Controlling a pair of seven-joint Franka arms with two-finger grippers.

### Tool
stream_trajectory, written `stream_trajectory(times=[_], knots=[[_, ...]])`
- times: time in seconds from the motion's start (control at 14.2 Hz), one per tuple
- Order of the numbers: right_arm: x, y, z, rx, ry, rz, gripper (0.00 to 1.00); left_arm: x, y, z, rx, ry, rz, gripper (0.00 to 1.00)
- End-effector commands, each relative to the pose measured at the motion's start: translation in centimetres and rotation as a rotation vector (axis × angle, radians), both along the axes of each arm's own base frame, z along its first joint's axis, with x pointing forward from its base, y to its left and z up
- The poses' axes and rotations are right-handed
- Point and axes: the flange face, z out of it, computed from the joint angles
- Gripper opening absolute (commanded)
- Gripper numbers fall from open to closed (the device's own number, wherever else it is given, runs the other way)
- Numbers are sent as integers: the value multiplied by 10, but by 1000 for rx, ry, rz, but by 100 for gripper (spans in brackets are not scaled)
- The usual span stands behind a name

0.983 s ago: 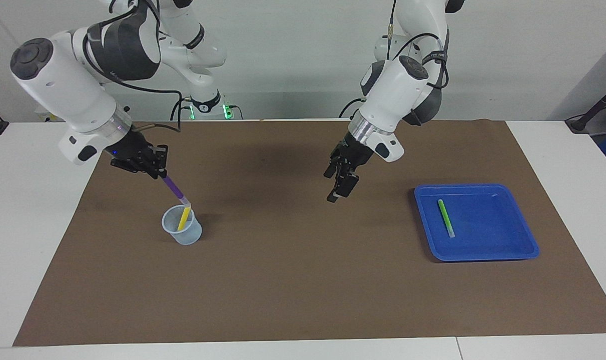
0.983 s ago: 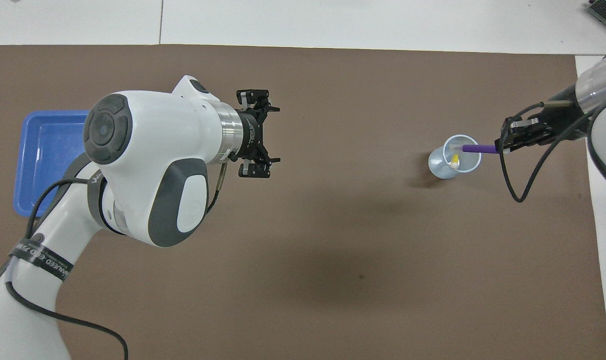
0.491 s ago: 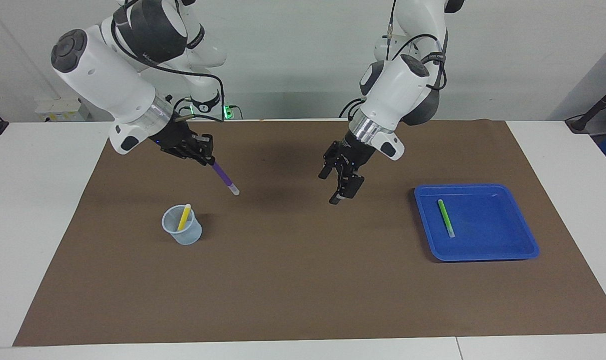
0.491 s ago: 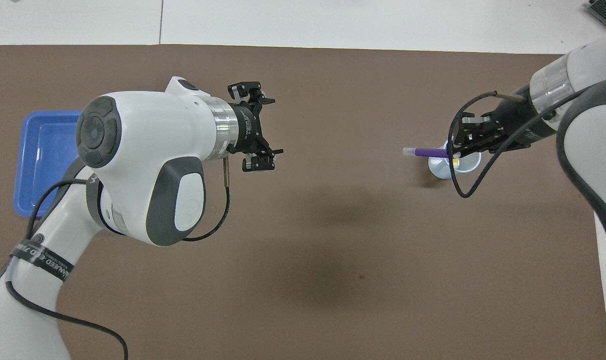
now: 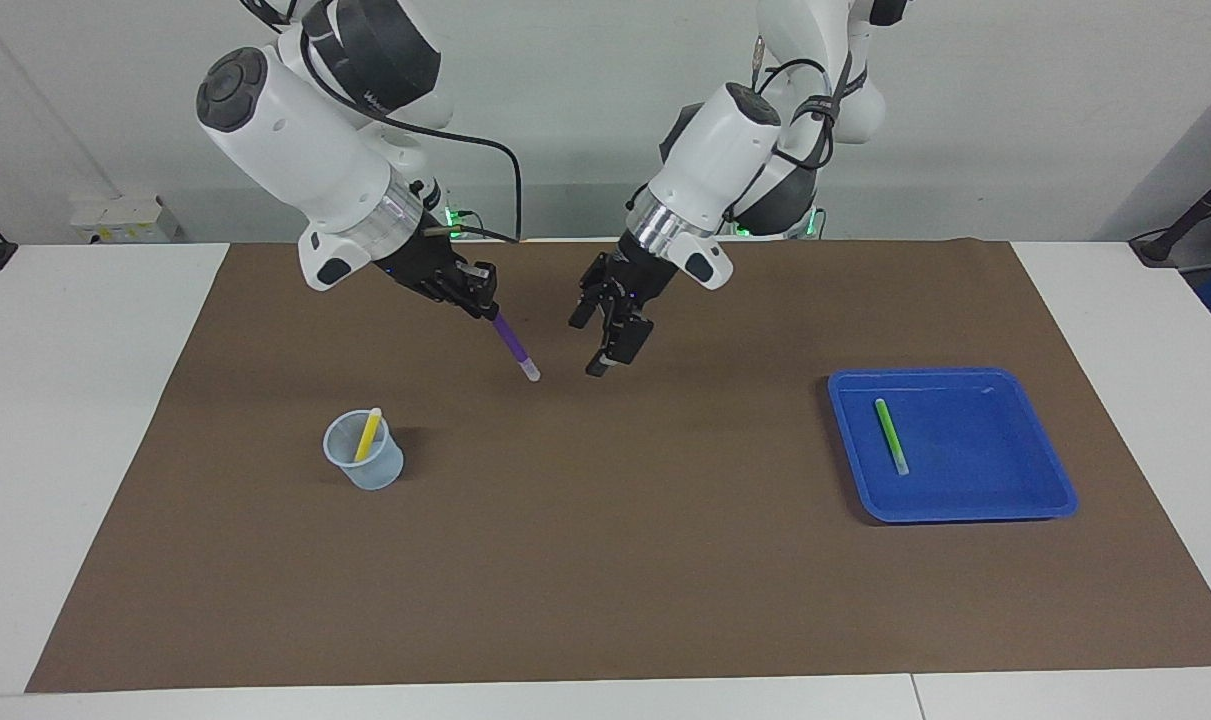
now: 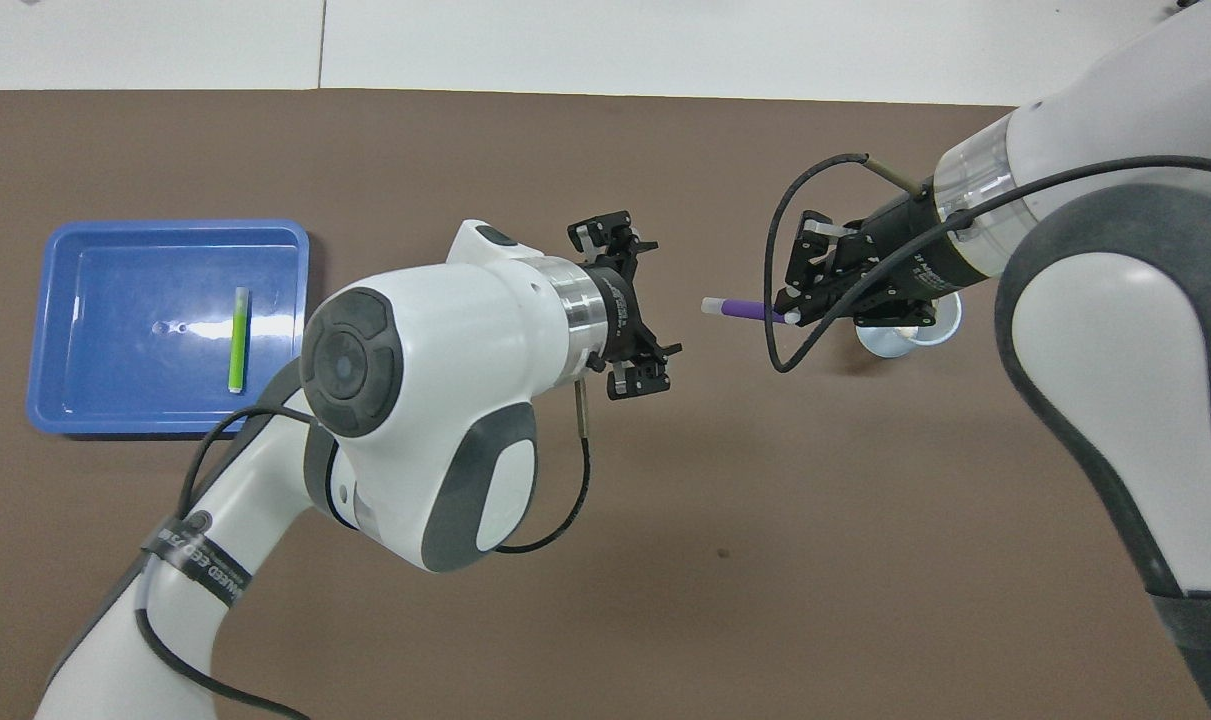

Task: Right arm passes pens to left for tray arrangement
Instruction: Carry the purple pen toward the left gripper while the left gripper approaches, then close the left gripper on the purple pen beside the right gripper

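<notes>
My right gripper (image 5: 483,303) (image 6: 797,306) is shut on the purple pen (image 5: 513,345) (image 6: 740,309), up over the mat's middle. The pen's pale end points at my left gripper (image 5: 605,340) (image 6: 655,300). That gripper is open, a short gap from the pen, with nothing between its fingers. The yellow pen (image 5: 367,435) stands in the translucent cup (image 5: 370,470) (image 6: 910,340) toward the right arm's end. The green pen (image 5: 890,437) (image 6: 237,340) lies in the blue tray (image 5: 985,450) (image 6: 115,370) toward the left arm's end.
A brown mat (image 5: 605,570) covers most of the white table. In the overhead view the right gripper hides much of the cup. Both arms' bodies hang over the part of the mat nearest the robots.
The right gripper lifted the purple pen out of the cup and carried it toward the table's middle. The left gripper, still open, swung from near the tray toward the pen.
</notes>
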Motion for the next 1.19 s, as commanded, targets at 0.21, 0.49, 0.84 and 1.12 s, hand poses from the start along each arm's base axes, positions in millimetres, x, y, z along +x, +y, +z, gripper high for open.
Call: stream_trajectory(times=[0.21,0.49,0.84,1.12], knots=[[-1,20,-2,26,11,-57,5,-34,-24,-10,-16,-8,-23,99],[-1,20,-1,27,8,-59,5,-32,-22,-11,-19,-14,-14,83],[0,21,0,30,3,-61,5,-31,-22,-9,-31,-3,9,57],[-1,28,1,39,-6,-64,5,-29,-21,-9,-44,6,42,57]])
